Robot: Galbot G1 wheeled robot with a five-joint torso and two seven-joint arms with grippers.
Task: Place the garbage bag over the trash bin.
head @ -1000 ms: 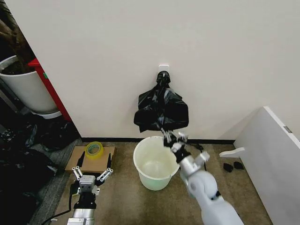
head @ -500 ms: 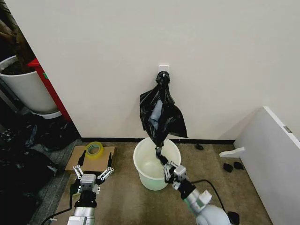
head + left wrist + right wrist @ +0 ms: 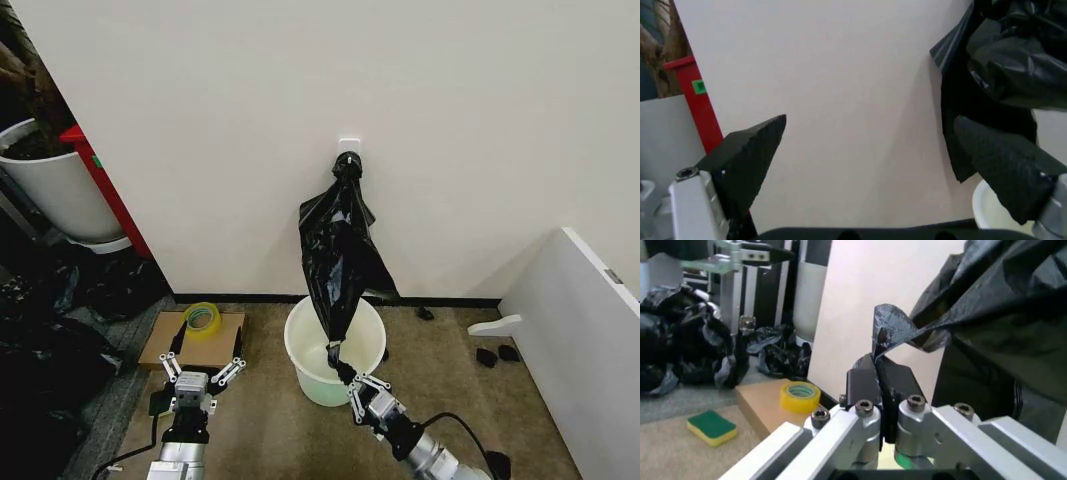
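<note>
The black garbage bag [image 3: 340,250] hangs from a white wall hook [image 3: 348,147] and is stretched down in a long narrow shape over the off-white trash bin [image 3: 300,350]. My right gripper [image 3: 345,372] is at the bin's near rim, shut on the bag's lowest corner. In the right wrist view the right gripper [image 3: 880,375] pinches a twisted fold of the bag [image 3: 987,305]. My left gripper [image 3: 200,378] stands open and holds nothing, left of the bin well above the floor. In its wrist view the left gripper [image 3: 873,160] faces the wall, with the bag [image 3: 1013,60] beyond one finger.
A cardboard sheet [image 3: 165,340] with a yellow tape roll [image 3: 203,320] lies left of the bin. A white plant pot [image 3: 55,185], a red panel [image 3: 105,190] and a heap of black bags [image 3: 50,330] are farther left. A white board [image 3: 590,340] leans at the right.
My right gripper has come down and toward me with the bag's lower corner. The bag has gone from a bunched bundle to a long stretched shape. The left arm has not moved.
</note>
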